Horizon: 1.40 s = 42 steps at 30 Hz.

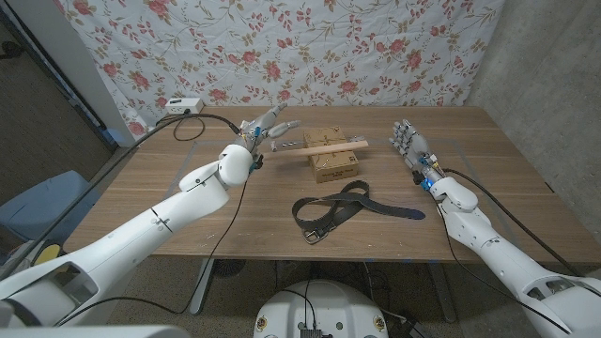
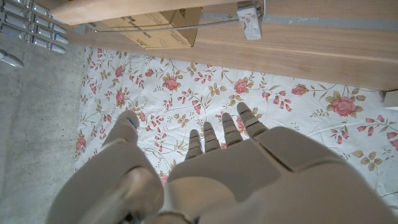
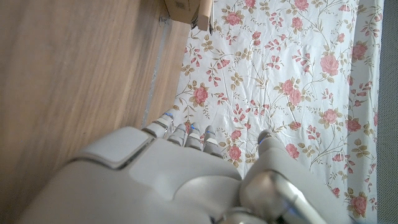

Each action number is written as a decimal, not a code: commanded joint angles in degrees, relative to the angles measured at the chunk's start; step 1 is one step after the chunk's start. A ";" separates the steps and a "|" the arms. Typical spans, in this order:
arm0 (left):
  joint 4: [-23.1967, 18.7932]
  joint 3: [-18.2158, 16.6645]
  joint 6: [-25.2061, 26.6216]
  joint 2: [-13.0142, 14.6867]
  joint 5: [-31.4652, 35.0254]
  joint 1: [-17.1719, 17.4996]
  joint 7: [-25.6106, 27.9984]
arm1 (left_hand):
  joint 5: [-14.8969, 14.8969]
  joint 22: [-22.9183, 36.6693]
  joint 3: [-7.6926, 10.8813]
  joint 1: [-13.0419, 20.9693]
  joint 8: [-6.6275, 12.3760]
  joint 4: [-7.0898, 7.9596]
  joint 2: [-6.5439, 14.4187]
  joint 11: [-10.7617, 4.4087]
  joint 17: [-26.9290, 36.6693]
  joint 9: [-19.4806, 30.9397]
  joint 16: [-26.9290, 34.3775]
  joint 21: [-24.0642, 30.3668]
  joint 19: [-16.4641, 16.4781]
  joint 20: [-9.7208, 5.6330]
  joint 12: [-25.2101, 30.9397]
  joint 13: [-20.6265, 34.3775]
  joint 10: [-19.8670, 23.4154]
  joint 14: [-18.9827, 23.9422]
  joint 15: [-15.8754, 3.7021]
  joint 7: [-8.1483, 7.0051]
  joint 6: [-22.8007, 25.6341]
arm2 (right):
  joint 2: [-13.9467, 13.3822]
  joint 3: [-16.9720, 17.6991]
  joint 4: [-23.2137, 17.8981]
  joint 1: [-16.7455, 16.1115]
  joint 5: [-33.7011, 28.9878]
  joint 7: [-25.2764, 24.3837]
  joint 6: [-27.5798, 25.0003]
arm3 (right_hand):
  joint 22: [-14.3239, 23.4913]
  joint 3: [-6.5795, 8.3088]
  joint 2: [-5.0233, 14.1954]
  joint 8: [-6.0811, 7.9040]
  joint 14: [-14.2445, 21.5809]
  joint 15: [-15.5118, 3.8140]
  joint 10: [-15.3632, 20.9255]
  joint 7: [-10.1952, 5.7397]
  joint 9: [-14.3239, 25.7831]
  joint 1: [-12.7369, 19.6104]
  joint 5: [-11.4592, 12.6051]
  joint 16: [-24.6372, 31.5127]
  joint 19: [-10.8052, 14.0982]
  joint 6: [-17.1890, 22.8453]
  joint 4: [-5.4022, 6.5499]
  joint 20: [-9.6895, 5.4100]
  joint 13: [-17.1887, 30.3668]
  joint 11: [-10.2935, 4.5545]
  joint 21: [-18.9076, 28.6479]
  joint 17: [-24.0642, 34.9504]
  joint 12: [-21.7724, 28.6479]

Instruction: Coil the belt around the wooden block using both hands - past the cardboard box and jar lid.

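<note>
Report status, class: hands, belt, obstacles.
Left hand open, raised near wooden block. Right hand open. Belt loose on table. Block lies across cardboard box.

The brown desk (image 1: 488,202) is wood with a visible grain and a matt, smooth face. On it lies a black belt (image 1: 331,208) that looks like dull leather, with a small metal buckle (image 1: 313,236). The pale wooden block (image 1: 333,144) has a plain, unvarnished look; the brown box (image 1: 334,167) under it is matt cardboard. Each robot hand, left (image 1: 266,127) and right (image 1: 409,141), has a smooth light-grey plastic shell with a slight sheen. Behind hangs a white cloth with red roses (image 1: 376,52), soft and matt.
</note>
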 commanded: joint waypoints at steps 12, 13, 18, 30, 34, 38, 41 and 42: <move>-6.34 9.81 11.89 1.60 20.20 -5.62 -11.72 | -0.01 0.27 0.60 8.59 2.12 -1.47 -2.13 -1.62 0.40 0.35 1.03 0.62 4.16 -0.74 2.25 0.55 9.78 9.00 -3.12 0.57 11.22 | 0.18 0.82 -0.23 -1.74 1.03 0.09 1.16 | 0.17 0.32 0.44 0.35 -0.06 0.46 0.20 0.14 0.28 -0.01 0.32 0.34 0.38 0.41 -0.01 0.12 0.29 0.07 0.28 0.14 0.28; -6.48 9.99 12.14 1.57 20.90 -5.66 -12.17 | 0.00 0.28 0.58 9.12 2.14 -1.46 -2.27 -1.72 0.42 0.38 1.16 0.77 4.77 -0.82 2.44 0.58 10.60 9.71 -3.10 0.52 11.70 | 0.16 0.83 -0.27 -1.84 1.03 0.05 1.18 | 0.17 0.31 0.45 0.36 -0.03 0.45 0.20 0.15 0.28 -0.01 0.32 0.34 0.39 0.44 -0.01 0.13 0.29 0.10 0.28 0.14 0.27; -6.94 10.68 13.36 1.29 23.52 -6.04 -15.27 | 0.00 0.28 0.42 10.89 2.28 -1.35 -2.79 -2.29 0.44 0.44 1.38 1.17 6.58 -2.52 2.76 0.68 12.62 11.65 -3.85 0.09 13.74 | 0.07 0.98 -0.46 -2.23 1.19 0.07 1.27 | 0.17 0.31 0.46 0.36 -0.02 0.47 0.23 0.10 0.28 -0.02 0.32 0.34 0.38 0.45 -0.01 0.15 0.30 0.10 0.27 0.14 0.27; -6.19 11.57 13.74 -0.19 25.63 -6.97 -21.49 | -0.11 -0.08 -0.38 14.78 1.37 -1.07 -3.65 -2.27 0.33 0.54 1.86 3.84 16.18 -3.22 2.57 0.82 15.41 16.60 -5.54 0.61 15.44 | -0.26 1.33 -1.17 -3.12 1.54 0.13 1.42 | 0.17 0.27 0.48 0.35 0.00 0.89 0.24 0.01 0.28 -0.06 0.32 0.33 0.37 0.47 0.00 0.17 0.30 0.10 0.26 0.16 0.25; -5.52 11.49 13.41 -0.85 25.54 -6.83 -22.09 | -0.14 -0.14 -0.70 15.27 1.36 -0.88 -3.73 -2.01 0.36 0.57 1.84 4.17 17.66 -2.47 2.59 0.85 16.17 17.20 -5.40 1.00 16.18 | -0.36 1.42 -1.32 -3.36 1.67 0.13 1.36 | 0.17 0.26 0.49 0.35 0.04 0.95 0.30 -0.04 0.28 -0.08 0.32 0.34 0.38 0.46 0.01 0.19 0.30 0.22 0.26 0.16 0.27; -4.60 11.72 12.98 -1.44 25.65 -6.99 -22.59 | -0.14 -0.17 -0.85 15.54 1.48 -0.75 -3.62 -2.11 0.40 0.58 1.92 4.26 18.25 -2.41 2.61 0.87 16.60 17.73 -5.45 1.11 16.91 | -0.45 1.51 -1.40 -3.48 1.74 0.11 1.30 | 0.17 0.26 0.50 0.35 0.04 1.01 0.32 -0.03 0.28 -0.09 0.32 0.34 0.40 0.47 0.01 0.26 0.30 0.21 0.27 0.17 0.26; -3.80 11.95 12.43 -1.90 25.69 -7.20 -22.81 | -0.14 -0.19 -0.90 15.65 1.52 -0.69 -3.53 -2.16 0.42 0.58 1.90 4.18 18.19 -2.25 2.60 0.88 16.75 17.80 -5.48 1.13 17.20 | -0.46 1.55 -1.35 -3.49 1.80 0.23 1.36 | 0.17 0.25 0.50 0.36 0.07 1.03 0.29 -0.07 0.28 -0.10 0.32 0.34 0.39 0.50 0.01 0.24 0.30 0.35 0.26 0.17 0.25; -3.21 12.35 12.28 -2.24 25.73 -7.66 -23.48 | -0.11 -0.19 -0.85 15.87 1.57 -0.68 -3.35 -2.17 0.43 0.58 1.92 4.09 18.10 -2.21 2.60 0.89 16.89 17.96 -5.57 1.23 17.49 | -0.45 1.54 -1.29 -3.46 1.79 0.21 1.34 | 0.17 0.25 0.50 0.36 0.09 1.02 0.33 -0.05 0.28 -0.10 0.32 0.35 0.39 0.50 0.01 0.24 0.30 0.29 0.26 0.17 0.26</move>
